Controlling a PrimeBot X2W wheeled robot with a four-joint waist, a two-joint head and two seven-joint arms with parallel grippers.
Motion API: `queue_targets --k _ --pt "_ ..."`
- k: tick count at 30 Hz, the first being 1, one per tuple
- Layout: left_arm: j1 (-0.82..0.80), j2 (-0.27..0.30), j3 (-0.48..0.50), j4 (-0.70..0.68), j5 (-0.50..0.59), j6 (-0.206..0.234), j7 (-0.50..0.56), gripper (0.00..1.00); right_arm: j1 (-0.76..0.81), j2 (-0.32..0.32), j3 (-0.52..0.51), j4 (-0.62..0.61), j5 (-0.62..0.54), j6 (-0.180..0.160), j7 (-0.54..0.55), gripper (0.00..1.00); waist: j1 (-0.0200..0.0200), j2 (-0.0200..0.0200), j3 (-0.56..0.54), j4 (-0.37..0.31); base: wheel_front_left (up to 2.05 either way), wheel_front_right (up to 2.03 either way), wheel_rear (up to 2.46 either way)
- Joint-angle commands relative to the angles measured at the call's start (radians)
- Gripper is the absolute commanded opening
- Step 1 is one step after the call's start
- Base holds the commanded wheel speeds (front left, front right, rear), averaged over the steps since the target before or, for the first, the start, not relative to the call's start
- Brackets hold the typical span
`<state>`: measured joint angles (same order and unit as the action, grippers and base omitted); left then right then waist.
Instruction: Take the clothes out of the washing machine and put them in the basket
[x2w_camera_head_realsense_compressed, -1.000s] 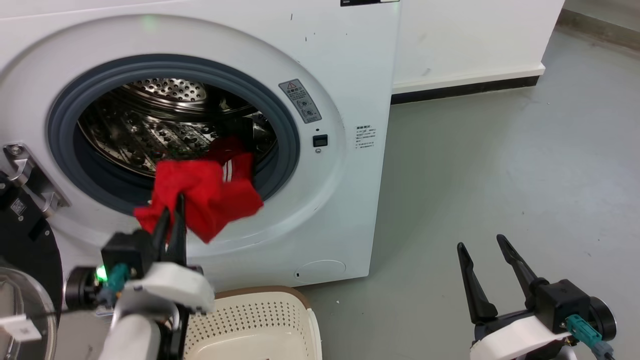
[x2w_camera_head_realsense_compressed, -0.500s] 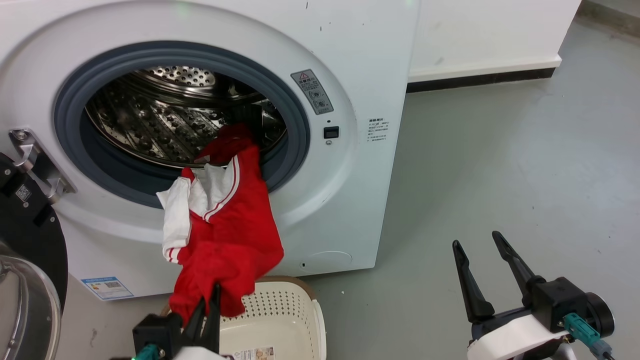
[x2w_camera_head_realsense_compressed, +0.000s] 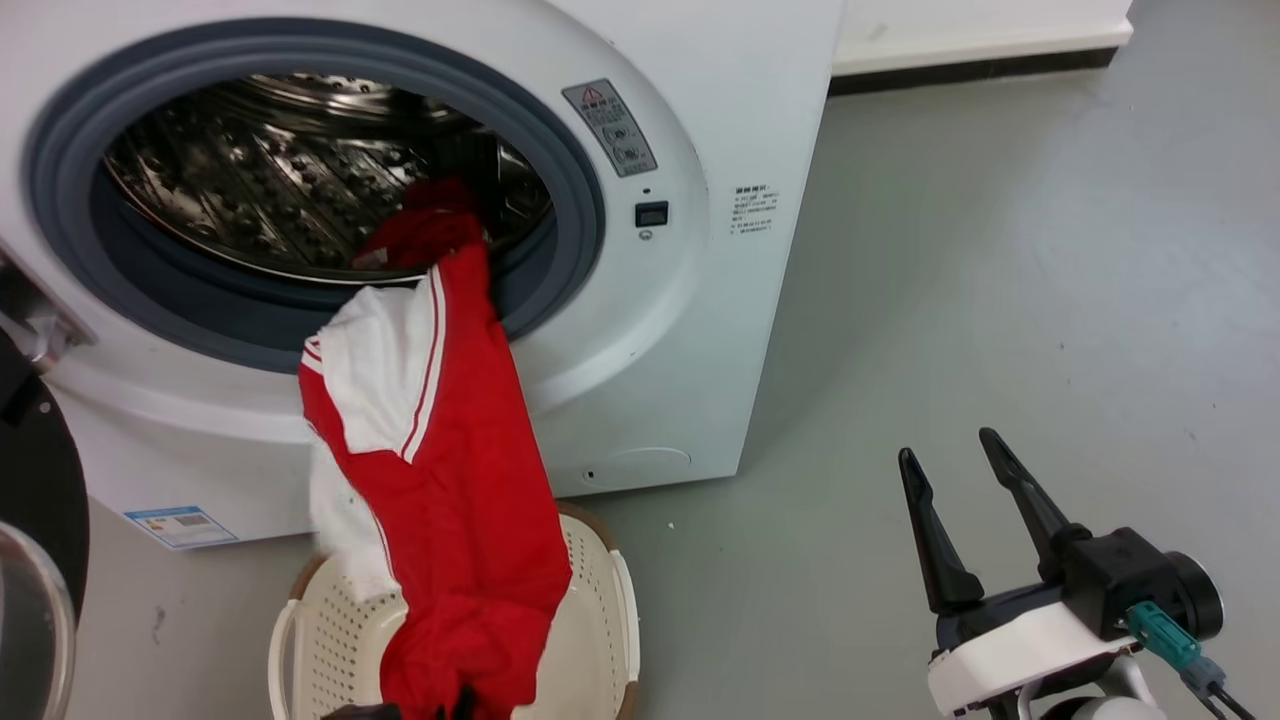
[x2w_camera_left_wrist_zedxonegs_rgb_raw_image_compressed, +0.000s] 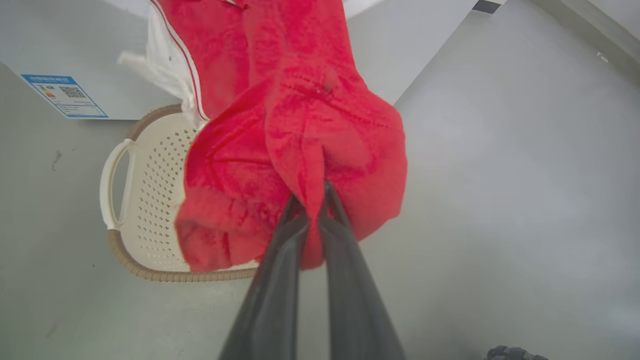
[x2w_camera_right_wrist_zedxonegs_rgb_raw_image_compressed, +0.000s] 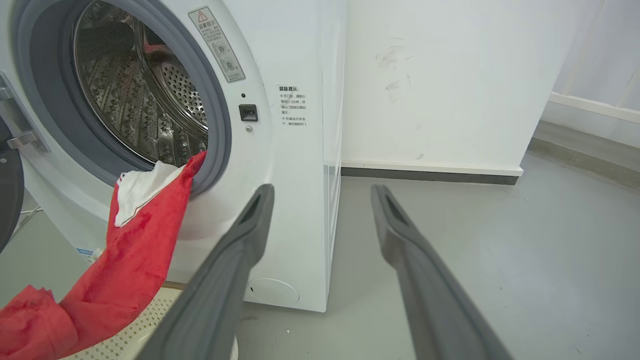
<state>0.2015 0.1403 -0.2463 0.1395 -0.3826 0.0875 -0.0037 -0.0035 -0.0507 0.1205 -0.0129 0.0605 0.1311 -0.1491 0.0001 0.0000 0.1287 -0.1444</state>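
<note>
Front-loading washing machine (x2w_camera_head_realsense_compressed: 700, 330), its black-framed door (x2w_camera_head_realsense_compressed: 30, 470) open at the far left. A red garment with a white panel, part of the clothes (x2w_camera_head_realsense_compressed: 450, 480), trails out of the steel drum (x2w_camera_head_realsense_compressed: 260, 190), over the grey porthole rim and down the washing machine's front. More red fabric shows inside the drum, towards its right side.

The garment's lower end hangs into the basket (x2w_camera_head_realsense_compressed: 610, 600), which stands on the floor just in front of the washing machine, below the porthole. There the left hand (x2w_camera_left_wrist_zedxonegs_rgb_raw_image_compressed: 315, 192) has its two dark fingers pressed together on a fold of red fabric. Well to the right of the washing machine, the right hand (x2w_camera_head_realsense_compressed: 947, 445) hangs above the grey floor (x2w_camera_head_realsense_compressed: 1000, 250), fingers spread and holding nothing.

The step in hand looks like hauling the garment from drum to basket, roughly midway. The next move likely calls for drawing it farther from the washing machine until its tail clears the rim, then letting go over the basket.
</note>
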Motion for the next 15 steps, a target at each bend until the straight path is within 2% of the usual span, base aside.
queue_targets --k 1,5,11,15 --pt "-0.025 -0.002 0.006 0.002 0.0 -0.005 -0.011 0.0 -0.014 0.001 0.001 0.0 0.0 -0.001 -0.003 1.0 -0.0001 0.0 0.021 -0.01 0.0 0.0 0.0" --pt "-0.072 -0.007 0.022 0.083 -0.012 -0.013 -0.057 0.0 -0.039 0.001 0.008 0.002 0.005 -0.001 -0.011 1.0 -0.0001 0.0 0.071 -0.033 0.0 0.0 0.0" --pt "-0.136 -0.013 0.022 0.272 -0.052 -0.051 -0.033 0.0 -0.076 0.001 0.022 0.006 0.021 -0.001 -0.026 1.0 -0.0001 0.0 0.162 -0.086 0.0 0.0 0.0" --pt "-0.209 0.0 0.042 0.41 -0.067 -0.068 -0.058 0.0 -0.099 0.001 0.017 0.01 0.031 -0.001 -0.041 1.0 -0.0001 0.0 0.237 -0.108 0.0 0.0 0.0"
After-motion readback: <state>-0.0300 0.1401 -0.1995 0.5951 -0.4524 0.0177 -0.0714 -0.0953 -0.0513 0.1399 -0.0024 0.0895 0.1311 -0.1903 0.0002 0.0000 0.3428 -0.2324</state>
